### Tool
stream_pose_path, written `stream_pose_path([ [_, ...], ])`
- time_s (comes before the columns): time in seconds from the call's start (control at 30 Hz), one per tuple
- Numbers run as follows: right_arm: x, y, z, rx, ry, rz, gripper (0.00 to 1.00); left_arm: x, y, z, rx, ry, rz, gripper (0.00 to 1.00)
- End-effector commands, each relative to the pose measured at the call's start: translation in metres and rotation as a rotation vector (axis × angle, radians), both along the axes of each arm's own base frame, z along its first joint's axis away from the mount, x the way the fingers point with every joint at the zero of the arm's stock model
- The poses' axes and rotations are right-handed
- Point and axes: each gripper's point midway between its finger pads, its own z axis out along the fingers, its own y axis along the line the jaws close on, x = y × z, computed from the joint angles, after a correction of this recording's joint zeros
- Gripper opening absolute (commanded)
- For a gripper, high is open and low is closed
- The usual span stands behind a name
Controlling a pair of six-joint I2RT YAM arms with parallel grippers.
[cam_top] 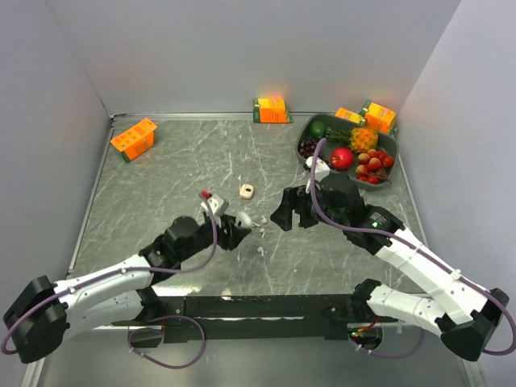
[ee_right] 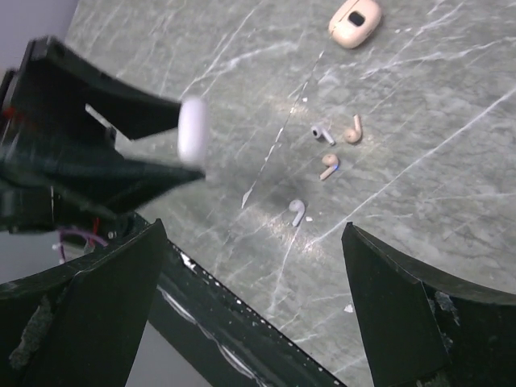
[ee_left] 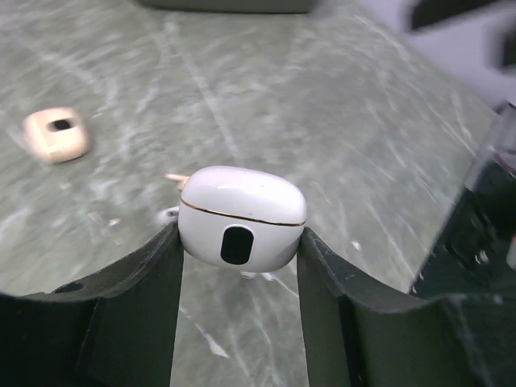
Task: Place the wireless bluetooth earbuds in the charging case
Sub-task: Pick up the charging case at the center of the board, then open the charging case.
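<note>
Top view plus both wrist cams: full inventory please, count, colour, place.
white earbuds: 2, white, loose on the table centre, between the grippers
beige earbuds: 2, beige, same cluster
white case: 1, white, lid closed, in the left gripper
beige case: 1, beige, on the table just behind the earbuds
juice cartons: 4, orange, one back left, one back centre, two back right
fruit bowl: 1, grey-green, back right, mixed fruit inside
table: 1, grey marbled
left gripper: 1, black, shut on the white case
right gripper: 1, black, open, empty, above the earbuds
</note>
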Motion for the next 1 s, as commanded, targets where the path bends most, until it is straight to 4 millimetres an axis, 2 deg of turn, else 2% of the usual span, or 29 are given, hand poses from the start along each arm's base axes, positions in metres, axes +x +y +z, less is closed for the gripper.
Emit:
stream_pose_path([
  [0.0, -0.008, 0.016, 0.007, 0.007, 0.005, 0.096, 0.94, -0.031, -0.021, 0.036, -0.109, -0.275, -0.181, 0.01],
  [0.17, -0.020, 0.037, 0.008, 0.034, 0.024, 0.181, 0.91, -0.039, -0.022, 0.034, -0.077, -0.342, -0.170, 0.01],
  [0.37, -0.029, 0.062, -0.012, -0.019, 0.076, 0.244, 0.90, -0.038, -0.021, 0.031, -0.038, -0.374, -0.137, 0.01],
  [0.43, -0.030, 0.068, -0.012, -0.016, 0.081, 0.251, 0.90, -0.039, -0.022, 0.030, -0.027, -0.375, -0.137, 0.01],
  [0.6, -0.024, 0.076, -0.017, -0.024, 0.098, 0.237, 0.89, -0.042, -0.023, 0.032, -0.019, -0.386, -0.142, 0.01],
  [0.97, -0.016, 0.074, -0.028, -0.067, 0.123, 0.183, 0.85, -0.049, -0.020, 0.037, -0.029, -0.396, -0.138, 0.01],
])
